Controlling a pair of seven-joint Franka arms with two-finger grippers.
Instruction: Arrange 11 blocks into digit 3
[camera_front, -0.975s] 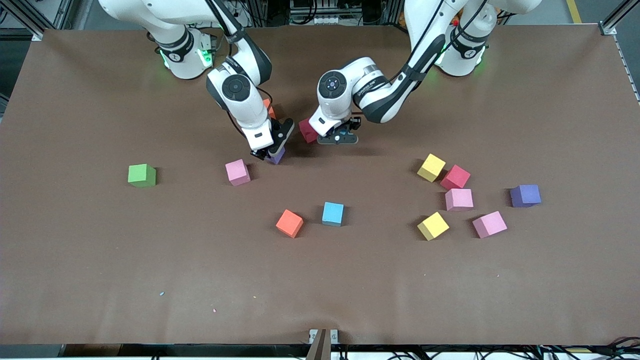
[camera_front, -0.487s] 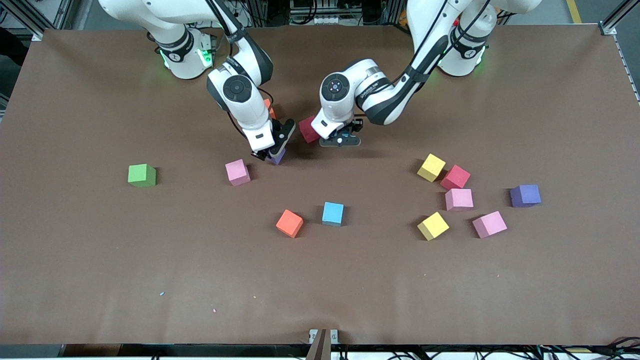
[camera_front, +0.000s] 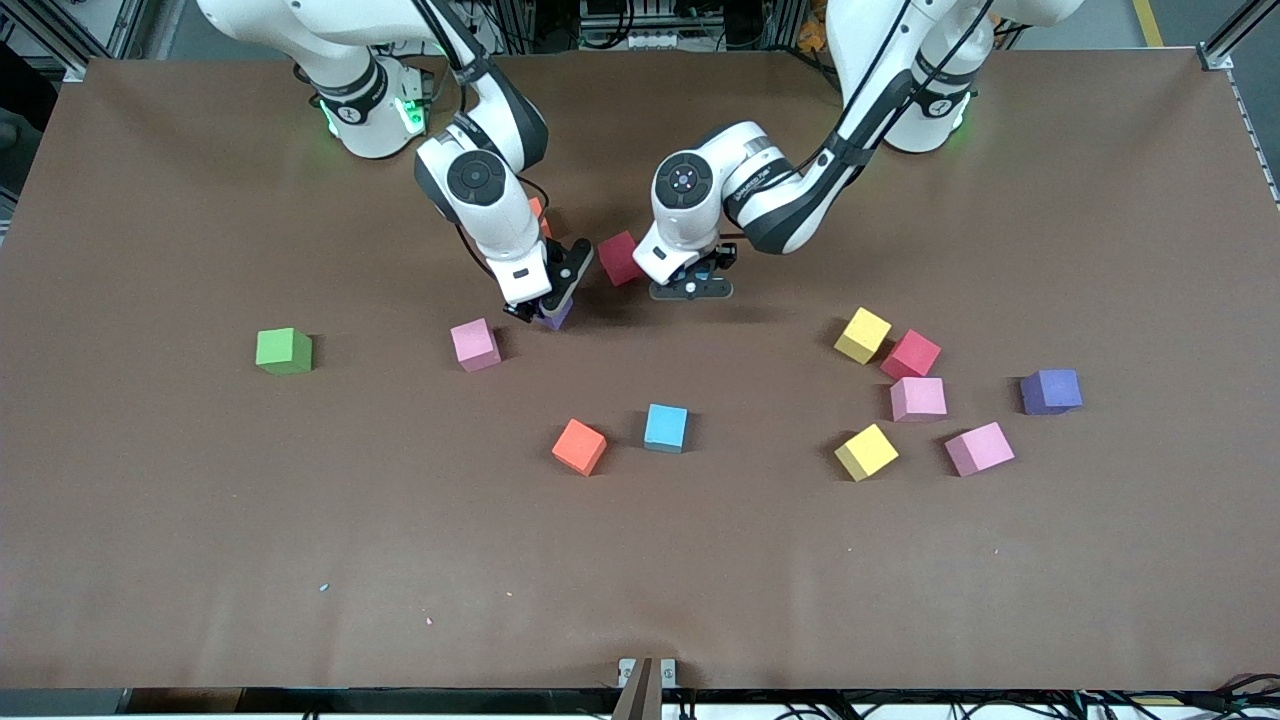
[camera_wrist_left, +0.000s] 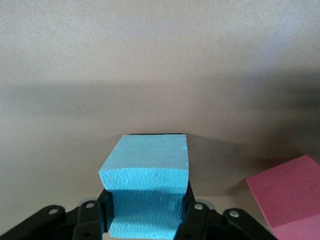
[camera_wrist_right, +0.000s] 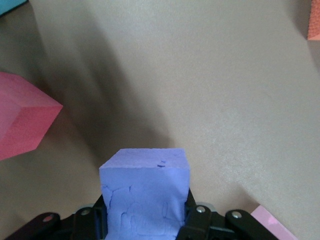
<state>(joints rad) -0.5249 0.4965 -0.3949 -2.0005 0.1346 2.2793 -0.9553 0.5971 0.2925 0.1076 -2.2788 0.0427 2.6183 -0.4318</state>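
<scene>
**A:** Your right gripper (camera_front: 545, 305) is clamped tight on a purple block (camera_wrist_right: 145, 192), low over the brown tabletop (camera_front: 200, 520), beside a pink block (camera_front: 475, 344) that lies toward the right arm's end.

**B:** And your left gripper (camera_front: 690, 283)?

**A:** Closed on a light blue block (camera_wrist_left: 147, 187), pinched between its fingers, low over the tabletop. A dark red block (camera_front: 620, 258) sits just beside it, between the two grippers.

**B:** Where do you find the rest?

**A:** An orange block (camera_front: 580, 446) and a second light blue block (camera_front: 666, 428) lie side by side near the middle, nearer the front camera. Toward the left arm's end you have a loose cluster: a yellow block (camera_front: 863, 335) touching a red block (camera_front: 911, 354), two pink blocks (camera_front: 918, 398) nearer the camera, another yellow block (camera_front: 866, 452), and a second purple block (camera_front: 1051, 391) set apart.

**B:** Anything else?

**A:** A green cube (camera_front: 284, 351) stands alone toward the right arm's end. Another orange block (camera_front: 538, 215) peeks out, mostly hidden by the right arm.
</scene>
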